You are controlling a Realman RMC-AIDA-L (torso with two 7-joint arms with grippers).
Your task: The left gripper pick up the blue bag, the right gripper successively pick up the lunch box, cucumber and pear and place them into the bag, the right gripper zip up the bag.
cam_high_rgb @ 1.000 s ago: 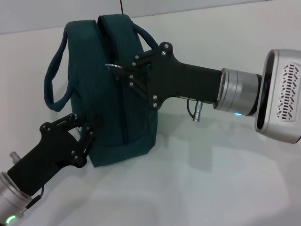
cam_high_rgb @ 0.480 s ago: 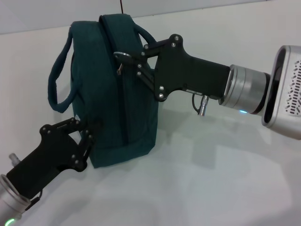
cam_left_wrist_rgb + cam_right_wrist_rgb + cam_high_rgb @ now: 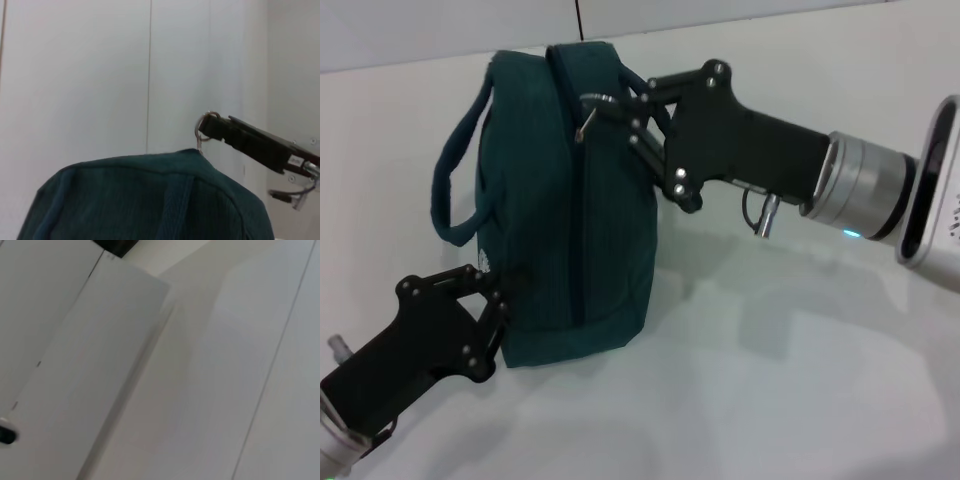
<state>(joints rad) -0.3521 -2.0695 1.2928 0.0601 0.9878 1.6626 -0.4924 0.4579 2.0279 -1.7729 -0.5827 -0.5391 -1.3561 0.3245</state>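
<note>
My right end effector [image 3: 603, 108] is pinched together on the zipper pull ring [image 3: 588, 108] at the top of the bag [image 3: 570, 200], near the far end of the zipper line. The left wrist view shows the same: the ring [image 3: 205, 126] is clamped in the dark tip of the right end effector [image 3: 212, 128], just above the bag's top [image 3: 150, 200]. My left end effector [image 3: 492, 298] is closed on the bag's lower near corner, fingers [image 3: 498, 300] pressed into the fabric. The bag stands upright on the white desk [image 3: 770, 380], a little toward my left side.

Count: one bag, two carry handles (one [image 3: 458, 185] looping out on the left, one [image 3: 635, 85] mostly hidden behind the right end effector), one zipper ring, two end effectors. Lunch box, cucumber and pear not visible from outside.

Versus one second ago: the right end effector and ring have moved up and toward the far end of the bag top. The bag has shifted slightly right, and the left arm has dropped lower in the head view, its grip closed further. The right wrist view shows only pale flat surfaces.
</note>
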